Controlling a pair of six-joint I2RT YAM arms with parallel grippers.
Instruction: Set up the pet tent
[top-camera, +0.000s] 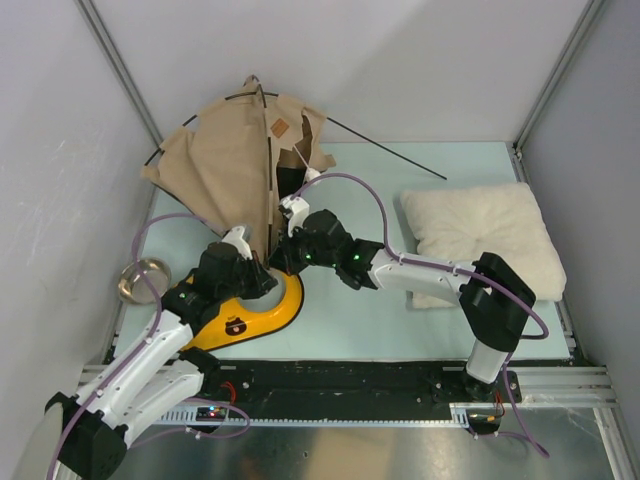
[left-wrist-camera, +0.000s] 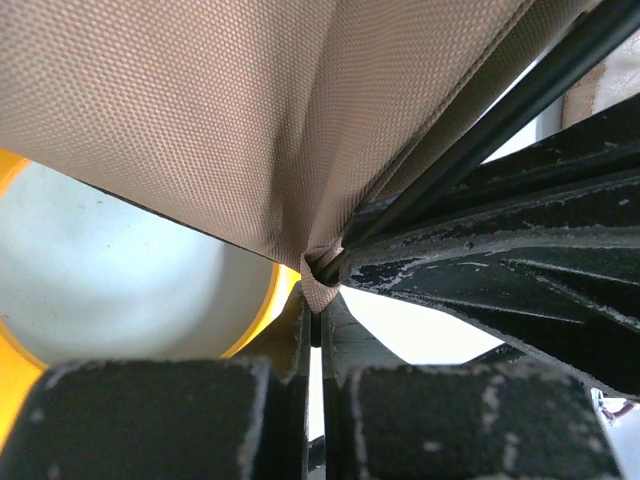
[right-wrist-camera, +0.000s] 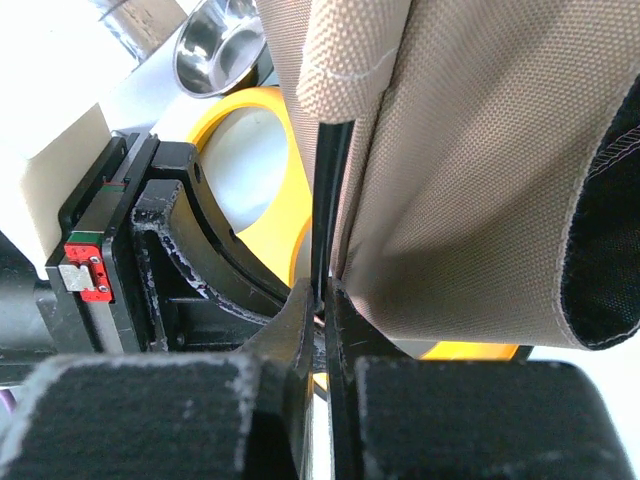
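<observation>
The pet tent (top-camera: 225, 160), tan fabric on thin black poles, stands half collapsed at the back left, its dark opening facing right. Both grippers meet at its near lower corner. My left gripper (top-camera: 266, 262) (left-wrist-camera: 318, 300) is shut on the tan fabric corner (left-wrist-camera: 318, 285), where a black pole (left-wrist-camera: 480, 130) enters the cloth. My right gripper (top-camera: 279, 250) (right-wrist-camera: 323, 300) is shut on the same thin black pole (right-wrist-camera: 328, 200), beside the fabric hem (right-wrist-camera: 470, 200). The right gripper's black fingers (left-wrist-camera: 500, 270) fill the left wrist view's right side.
A yellow feeder (top-camera: 262, 316) (right-wrist-camera: 250, 130) lies under the two grippers. A steel bowl (top-camera: 143, 280) (right-wrist-camera: 215, 50) sits at the left wall. A cream pillow (top-camera: 485, 240) lies at the right. One tent pole (top-camera: 390, 150) sticks out toward the back right.
</observation>
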